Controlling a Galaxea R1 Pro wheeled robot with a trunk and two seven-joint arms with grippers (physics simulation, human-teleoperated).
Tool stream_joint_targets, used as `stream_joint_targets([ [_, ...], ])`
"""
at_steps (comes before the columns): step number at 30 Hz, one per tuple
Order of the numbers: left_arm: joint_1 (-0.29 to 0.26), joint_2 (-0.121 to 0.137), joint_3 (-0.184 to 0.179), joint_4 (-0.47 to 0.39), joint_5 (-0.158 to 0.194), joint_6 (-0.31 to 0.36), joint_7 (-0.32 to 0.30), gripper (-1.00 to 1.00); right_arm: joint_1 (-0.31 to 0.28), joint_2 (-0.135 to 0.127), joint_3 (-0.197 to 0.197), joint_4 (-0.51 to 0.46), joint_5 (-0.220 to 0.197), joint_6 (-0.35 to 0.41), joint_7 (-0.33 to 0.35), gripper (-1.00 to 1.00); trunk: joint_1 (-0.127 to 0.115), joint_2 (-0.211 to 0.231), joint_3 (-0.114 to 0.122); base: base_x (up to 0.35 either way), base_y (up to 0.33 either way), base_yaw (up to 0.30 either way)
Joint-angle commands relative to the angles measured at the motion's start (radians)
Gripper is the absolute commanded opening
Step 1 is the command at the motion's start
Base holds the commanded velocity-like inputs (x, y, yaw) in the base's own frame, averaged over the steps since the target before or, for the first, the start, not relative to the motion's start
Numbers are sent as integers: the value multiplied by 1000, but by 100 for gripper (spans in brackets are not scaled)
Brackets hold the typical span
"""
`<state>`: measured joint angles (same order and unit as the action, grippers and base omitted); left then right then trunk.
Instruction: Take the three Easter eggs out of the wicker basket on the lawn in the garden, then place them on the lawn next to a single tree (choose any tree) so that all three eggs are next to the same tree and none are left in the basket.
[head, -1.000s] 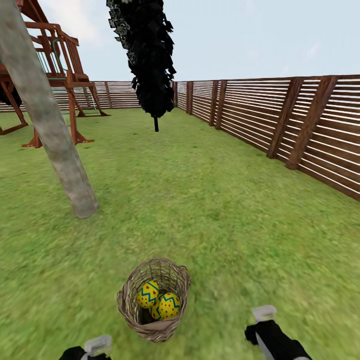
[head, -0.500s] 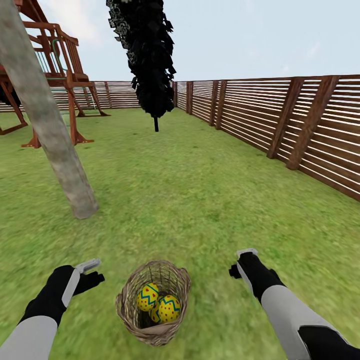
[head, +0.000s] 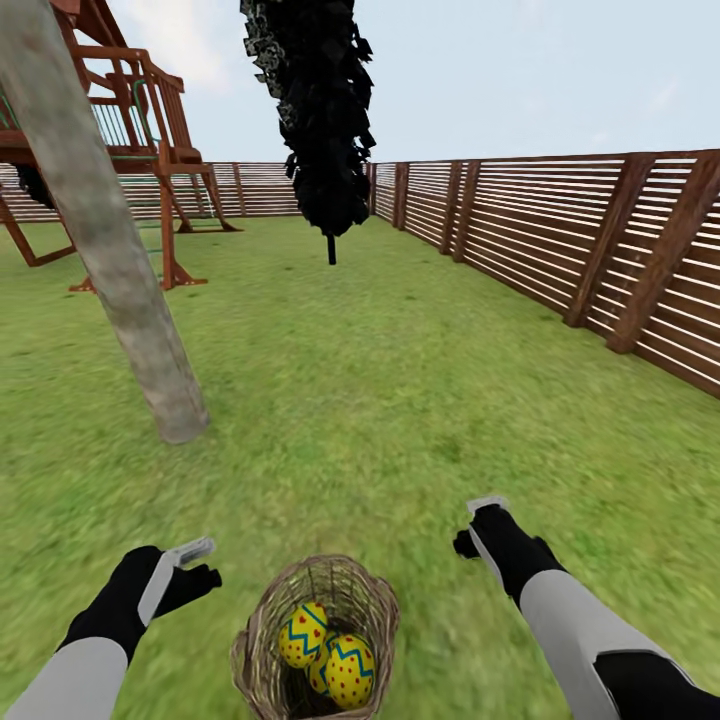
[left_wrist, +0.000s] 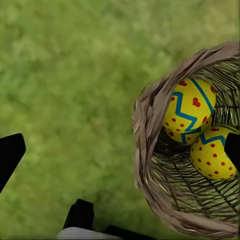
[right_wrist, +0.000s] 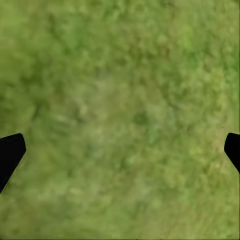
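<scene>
The left tool (head: 190, 565) is held above the lawn (head: 400, 400) just to the left of the wicker basket (head: 262, 640). Its two fingers are spread wide apart, as is seen in the left wrist view, where the black fingertips (left_wrist: 10, 155) stand at opposite edges of the picture with grass and the basket rim between them. Nothing is gripped and nothing is touched by it.

The right tool (head: 478, 525) is held over bare grass to the right of the basket and a little farther ahead. Its fingers are also spread wide, with the black fingertips (right_wrist: 10, 152) at the two edges of the right wrist view and only grass between them. It is empty and is in contact with nothing.

The basket is placed on the lawn between the two arms, close to the robot. The Easter eggs (head: 303, 634) are lying inside it, pressed against one another; two are seen clearly and a third is mostly hidden between them. A red heart-like mark is shown on one egg in the left wrist view.

The tree (head: 120, 290), with its leaning grey-brown trunk, is rooted in the grass ahead and to the left, well apart from the basket. A thin tree with black foliage (head: 320, 120) is seen farther back, a wooden fence (head: 560, 240) along the right, and a wooden playset (head: 150, 130) behind the trunk.
</scene>
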<state>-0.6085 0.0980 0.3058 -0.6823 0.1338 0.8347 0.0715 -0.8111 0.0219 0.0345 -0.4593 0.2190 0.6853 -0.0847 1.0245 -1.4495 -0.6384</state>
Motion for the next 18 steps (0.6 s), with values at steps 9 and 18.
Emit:
stream_joint_targets([
  [9, 1, -57, 0, 56, 10, -1, 8, 100, -2, -23, -6, -23, -2, -62, 269, 100, 1, 0, -1, 48, 0, 4],
  [18, 1, -120, -3, 68, 0, -2, 11, 100, -2, -51, -7, -116, 0, -56, 288, 100, 24, -42, -20, 0, 0, 0],
])
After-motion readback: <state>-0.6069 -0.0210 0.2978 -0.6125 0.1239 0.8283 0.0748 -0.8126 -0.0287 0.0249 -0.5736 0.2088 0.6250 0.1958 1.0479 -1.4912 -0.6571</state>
